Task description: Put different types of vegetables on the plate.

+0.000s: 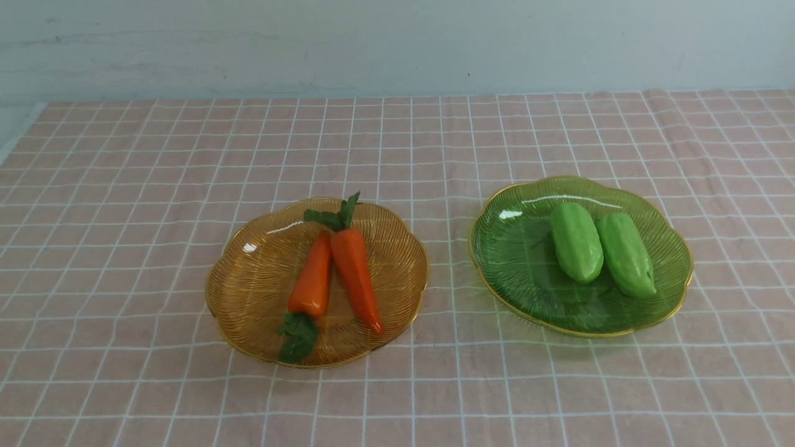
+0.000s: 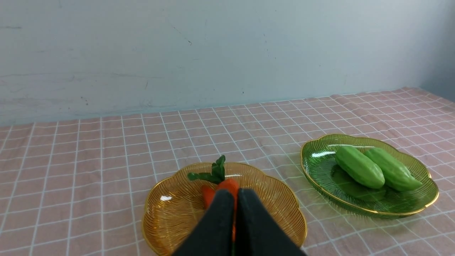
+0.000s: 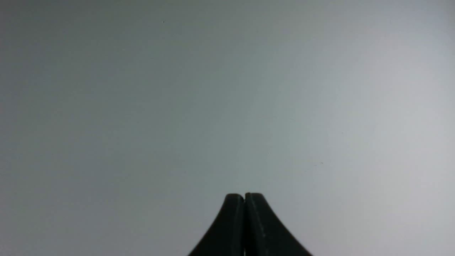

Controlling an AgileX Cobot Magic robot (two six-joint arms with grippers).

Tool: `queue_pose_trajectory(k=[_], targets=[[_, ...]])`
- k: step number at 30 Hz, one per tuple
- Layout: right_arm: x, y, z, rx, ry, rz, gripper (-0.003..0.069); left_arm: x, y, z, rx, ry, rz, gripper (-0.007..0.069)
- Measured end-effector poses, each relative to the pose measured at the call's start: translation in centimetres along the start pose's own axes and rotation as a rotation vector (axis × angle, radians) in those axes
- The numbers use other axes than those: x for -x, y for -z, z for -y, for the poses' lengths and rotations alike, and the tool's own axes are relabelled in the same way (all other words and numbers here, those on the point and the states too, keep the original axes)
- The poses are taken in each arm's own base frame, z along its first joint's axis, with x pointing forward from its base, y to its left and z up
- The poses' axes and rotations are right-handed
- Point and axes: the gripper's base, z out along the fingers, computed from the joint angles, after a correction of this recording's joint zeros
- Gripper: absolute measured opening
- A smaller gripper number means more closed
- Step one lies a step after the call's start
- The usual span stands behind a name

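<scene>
two carrots [image 1: 355,270] lie close together on the orange plate [image 1: 248,279], left of the middle in the front view. two green gourds [image 1: 577,242] lie side by side on the green plate [image 1: 515,261], at the right. the carrots look hard, light and shiny, so one may slip. i would grab it across its fat middle, not by the leaves. the left gripper [image 2: 235,193] and the right gripper [image 3: 244,196] each have their fingers pressed together, holding nothing.

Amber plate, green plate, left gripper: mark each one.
amber plate [image 1: 254,285], front view, bare ribbed floor
green plate [image 1: 515,254], front view, bare ribbed floor
left gripper [image 2: 235,192], left wrist view, between closed fingertips
</scene>
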Motion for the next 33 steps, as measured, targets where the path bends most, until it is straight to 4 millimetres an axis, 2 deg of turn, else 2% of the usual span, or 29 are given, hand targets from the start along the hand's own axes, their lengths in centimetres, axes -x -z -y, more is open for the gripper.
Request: queue_pose_trajectory(k=[7,12,15,19,25,29,33], targets=[[0.0,0.0,0.0,0.000,0.001,0.000,-0.0015,-0.1,0.0,-0.1,0.007,-0.025,-0.002,-0.0003],[0.0,0.0,0.0,0.000,0.001,0.000,-0.0015,-1.6,-0.5,-0.6,0.050,-0.072,-0.032,-0.0003],[0.0,0.0,0.0,0.000,0.007,0.000,-0.0015,-4.0,-0.8,-1.2,0.114,-0.087,-0.041,-0.0003],[0.0,0.0,0.0,0.000,0.015,0.000,-0.0015,-9.3,-1.5,-2.6,0.251,-0.114,-0.063,-0.0003],[0.0,0.0,0.0,0.000,0.015,-0.001,-0.0015,-14.3,-2.6,-3.8,0.318,-0.122,-0.198,-0.0003],[0.0,0.0,0.0,0.000,0.015,-0.001,-0.0015,-16.1,-2.8,-4.1,0.326,-0.132,-0.257,-0.0003],[0.0,0.0,0.0,0.000,0.015,-0.001,-0.0015,-15.9,-3.0,-4.2,0.332,-0.155,-0.219,-0.0003]])
